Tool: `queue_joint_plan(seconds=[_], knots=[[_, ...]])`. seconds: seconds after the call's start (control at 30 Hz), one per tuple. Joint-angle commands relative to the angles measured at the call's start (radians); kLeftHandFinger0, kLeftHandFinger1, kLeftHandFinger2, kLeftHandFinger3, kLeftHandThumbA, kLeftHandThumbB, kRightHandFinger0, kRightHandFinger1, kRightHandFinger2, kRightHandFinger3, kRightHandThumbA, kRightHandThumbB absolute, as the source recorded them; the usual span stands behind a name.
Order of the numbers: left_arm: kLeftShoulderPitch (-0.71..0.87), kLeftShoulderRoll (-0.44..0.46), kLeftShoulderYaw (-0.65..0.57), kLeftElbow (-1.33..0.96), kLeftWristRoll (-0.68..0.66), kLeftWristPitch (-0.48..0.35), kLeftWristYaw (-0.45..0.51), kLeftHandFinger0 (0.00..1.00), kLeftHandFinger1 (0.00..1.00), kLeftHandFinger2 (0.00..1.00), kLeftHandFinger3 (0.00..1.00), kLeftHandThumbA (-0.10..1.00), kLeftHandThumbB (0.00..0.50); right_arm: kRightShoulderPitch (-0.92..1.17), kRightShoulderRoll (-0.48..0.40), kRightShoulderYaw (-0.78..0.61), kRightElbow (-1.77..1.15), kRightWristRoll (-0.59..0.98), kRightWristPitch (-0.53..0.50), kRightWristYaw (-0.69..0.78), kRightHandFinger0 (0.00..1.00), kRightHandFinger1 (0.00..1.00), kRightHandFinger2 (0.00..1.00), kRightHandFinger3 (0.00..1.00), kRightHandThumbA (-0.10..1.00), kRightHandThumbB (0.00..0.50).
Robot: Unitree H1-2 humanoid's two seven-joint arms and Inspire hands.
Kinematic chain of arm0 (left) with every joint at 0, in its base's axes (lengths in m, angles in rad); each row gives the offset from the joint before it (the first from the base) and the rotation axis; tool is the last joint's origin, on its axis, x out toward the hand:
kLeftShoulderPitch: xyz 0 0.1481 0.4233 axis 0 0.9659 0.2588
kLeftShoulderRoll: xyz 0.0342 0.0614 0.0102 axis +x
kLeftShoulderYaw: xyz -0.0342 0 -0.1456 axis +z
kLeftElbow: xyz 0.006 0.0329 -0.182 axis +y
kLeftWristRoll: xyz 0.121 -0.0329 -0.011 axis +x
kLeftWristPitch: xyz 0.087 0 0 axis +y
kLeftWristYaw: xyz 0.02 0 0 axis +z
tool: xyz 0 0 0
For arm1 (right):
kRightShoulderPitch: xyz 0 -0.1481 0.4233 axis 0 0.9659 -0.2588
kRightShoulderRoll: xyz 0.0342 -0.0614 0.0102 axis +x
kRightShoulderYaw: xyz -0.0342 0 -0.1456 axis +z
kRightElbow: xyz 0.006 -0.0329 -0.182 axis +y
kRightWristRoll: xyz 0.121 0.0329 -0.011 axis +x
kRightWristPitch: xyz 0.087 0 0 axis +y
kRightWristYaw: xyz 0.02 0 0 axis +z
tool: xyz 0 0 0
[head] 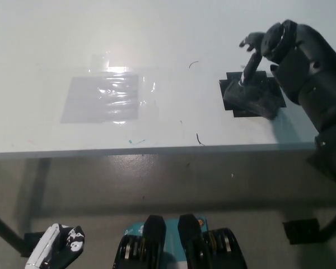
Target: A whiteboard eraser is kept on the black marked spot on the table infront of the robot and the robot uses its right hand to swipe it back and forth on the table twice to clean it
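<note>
Head view: eraser (252, 100) on black mark, right robot hand (256, 56) fingertip above it.

I see a smooth, pale counter (56, 45) with a glossy, crinkled clear film (103, 98) taped on it, a matt dark-grey eraser (255, 100) looking soft and felt-like, and my right hand (269, 47) in matt black plastic.

Your right robot hand (256, 51) is up top right, fingers spread, one pointing down — left robot hand (55, 252) rests lower left.
</note>
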Motion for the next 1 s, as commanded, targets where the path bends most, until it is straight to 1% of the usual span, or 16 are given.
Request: queue_joint_plan(seconds=[0.0, 0.1, 0.13, 0.27, 0.33, 0.43, 0.53, 0.63, 0.7, 0.73, 0.8, 0.83, 0.87, 0.9, 0.93, 0.97], knots=[[0.010, 0.021, 0.002, -0.023, -0.002, -0.045, -0.015, 0.00, 0.00, 0.00, 0.00, -0.10, 0.459, -0.020, -0.014, -0.024, -0.001, 0.017, -0.024, -0.014, 1.00, 1.00, 1.00, 1.00, 1.00, 0.269], [0.013, 0.019, 0.004, -0.023, -0.004, -0.040, -0.015, 0.00, 0.00, 0.00, 0.00, -0.10, 0.461, -0.006, -0.006, -0.030, 0.002, 0.016, -0.021, -0.029, 1.00, 1.00, 1.00, 1.00, 1.00, 0.280], [0.015, 0.018, 0.004, -0.022, -0.004, -0.045, -0.016, 0.00, 0.00, 0.00, 0.00, -0.10, 0.462, 0.001, -0.003, -0.032, 0.002, 0.016, -0.030, -0.033, 1.00, 1.00, 1.00, 1.00, 1.00, 0.270], [0.015, 0.017, 0.005, -0.021, -0.004, -0.043, -0.016, 0.00, 0.00, 0.00, 0.00, -0.10, 0.461, 0.014, 0.003, -0.022, 0.002, 0.004, -0.040, -0.022, 1.00, 1.00, 1.00, 1.00, 1.00, 0.288], [0.014, 0.017, 0.005, -0.018, -0.004, -0.047, -0.016, 0.00, 0.00, 0.00, 0.00, -0.10, 0.463, 0.020, 0.003, -0.019, 0.002, 0.002, -0.050, -0.013, 1.00, 1.00, 1.00, 1.00, 1.00, 0.270], [0.014, 0.018, 0.005, -0.018, -0.003, -0.049, -0.017, 0.00, 0.00, 0.00, 0.00, -0.10, 0.465, 0.027, 0.005, -0.008, 0.005, -0.007, -0.051, -0.011, 1.00, 1.00, 1.00, 1.00, 1.00, 0.274], [0.014, 0.019, 0.005, -0.029, -0.001, -0.040, -0.016, 0.00, 0.00, 0.00, 0.00, -0.10, 0.462, 0.030, 0.001, 0.003, 0.007, -0.016, -0.076, -0.005, 1.00, 1.00, 1.00, 1.00, 1.00, 0.254], [0.012, 0.018, 0.007, -0.023, -0.006, -0.045, -0.018, 0.00, 0.00, 0.00, 0.00, -0.10, 0.465, 0.030, 0.001, 0.011, 0.013, -0.023, -0.056, -0.016, 1.00, 1.00, 1.00, 1.00, 1.00, 0.283], [0.010, 0.019, 0.007, -0.019, -0.005, -0.043, -0.017, 0.00, 0.00, 0.00, 0.00, -0.10, 0.467, 0.033, -0.005, 0.011, 0.013, -0.020, -0.076, -0.016, 1.00, 1.00, 1.00, 1.00, 1.00, 0.245], [0.012, 0.019, 0.007, -0.024, -0.003, -0.037, -0.017, 0.00, 0.00, 0.00, 0.00, -0.10, 0.467, 0.034, -0.005, 0.016, 0.014, -0.025, -0.076, -0.024, 1.00, 1.00, 1.00, 1.00, 1.00, 0.254], [0.010, 0.018, 0.007, -0.028, 0.001, -0.028, -0.014, 0.00, 0.00, 0.00, 0.00, -0.10, 0.467, 0.032, -0.005, 0.014, 0.015, -0.024, -0.076, -0.027, 1.00, 1.00, 1.00, 1.00, 1.00, 0.251], [0.008, 0.018, 0.007, -0.025, 0.002, -0.030, -0.013, 0.00, 0.00, 0.00, 0.00, -0.10, 0.466, 0.035, -0.004, 0.002, 0.014, -0.017, -0.062, -0.066, 1.00, 1.00, 1.00, 1.00, 1.00, 0.267], [0.008, 0.019, 0.006, -0.024, 0.002, -0.032, -0.014, 0.00, 0.00, 0.00, 0.00, -0.10, 0.465, 0.038, 0.000, 0.002, 0.013, -0.022, -0.042, -0.112, 1.00, 1.00, 1.00, 1.00, 1.00, 0.323], [0.010, 0.019, 0.005, -0.024, 0.002, -0.035, -0.016, 0.00, 0.00, 0.00, 0.00, -0.10, 0.464, 0.044, 0.006, 0.002, 0.011, -0.031, -0.010, -0.198, 1.00, 1.00, 1.00, 1.00, 1.00, 0.362], [0.010, 0.019, 0.005, -0.021, 0.002, -0.044, -0.016, 0.00, 0.00, 0.00, 0.00, -0.10, 0.463, 0.053, 0.010, 0.013, 0.006, -0.052, 0.002, -0.293, 0.87, 1.00, 1.00, 1.00, 0.96, 0.379], [0.009, 0.018, 0.004, -0.021, 0.002, -0.044, -0.015, 0.00, 0.00, 0.00, 0.00, -0.10, 0.463, 0.058, 0.010, 0.014, 0.001, -0.058, -0.010, -0.346, 0.84, 0.98, 1.00, 1.00, 0.82, 0.336]])
